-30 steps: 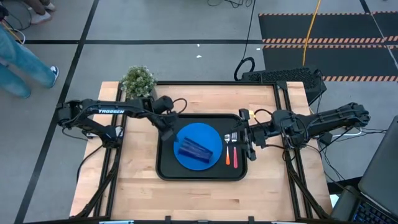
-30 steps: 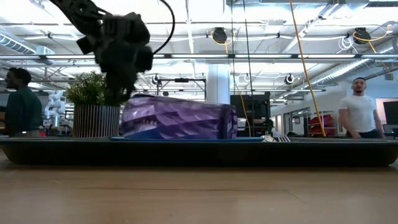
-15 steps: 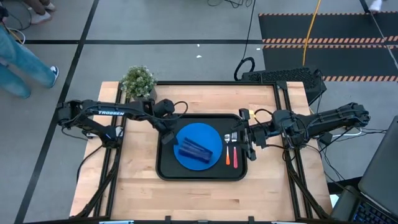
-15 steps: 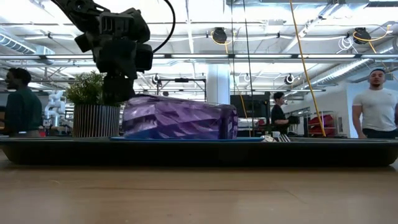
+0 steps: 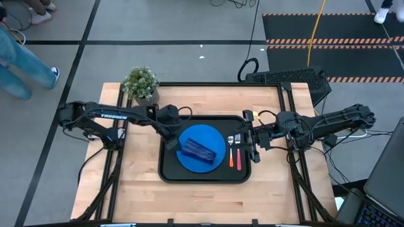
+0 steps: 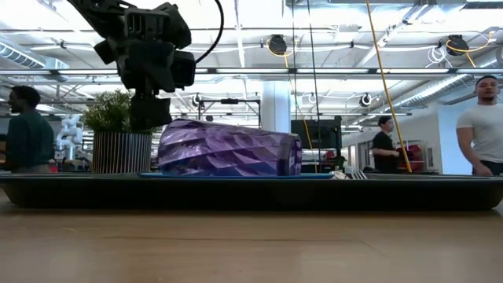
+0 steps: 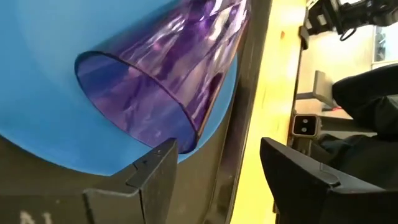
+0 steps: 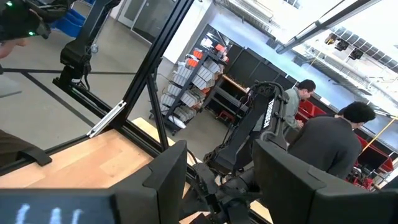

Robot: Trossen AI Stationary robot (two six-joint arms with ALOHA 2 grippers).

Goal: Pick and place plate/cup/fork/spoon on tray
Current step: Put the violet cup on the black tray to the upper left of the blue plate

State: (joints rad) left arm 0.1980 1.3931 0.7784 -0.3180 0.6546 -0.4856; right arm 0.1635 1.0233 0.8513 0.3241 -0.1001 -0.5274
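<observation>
Cup (image 5: 199,149): on its side on the plate (image 5: 211,136) in the tray (image 5: 169,170). Your left end effector (image 5: 175,143) gapes wide at its mouth, likely for righting. Right end effector (image 5: 250,144) open, waiting right of the fork (image 5: 231,140) and spoon (image 5: 238,149).

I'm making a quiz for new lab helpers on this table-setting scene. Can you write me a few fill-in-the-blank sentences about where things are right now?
1. The purple cup lies on its ____ on the plate.
2. The blue plate sits inside the black ____.
3. The fork and spoon lie between the plate and the ____ gripper.
4. The left gripper is ____, with the cup's mouth in front of it.

Missing words: side; tray; right; open
</observation>
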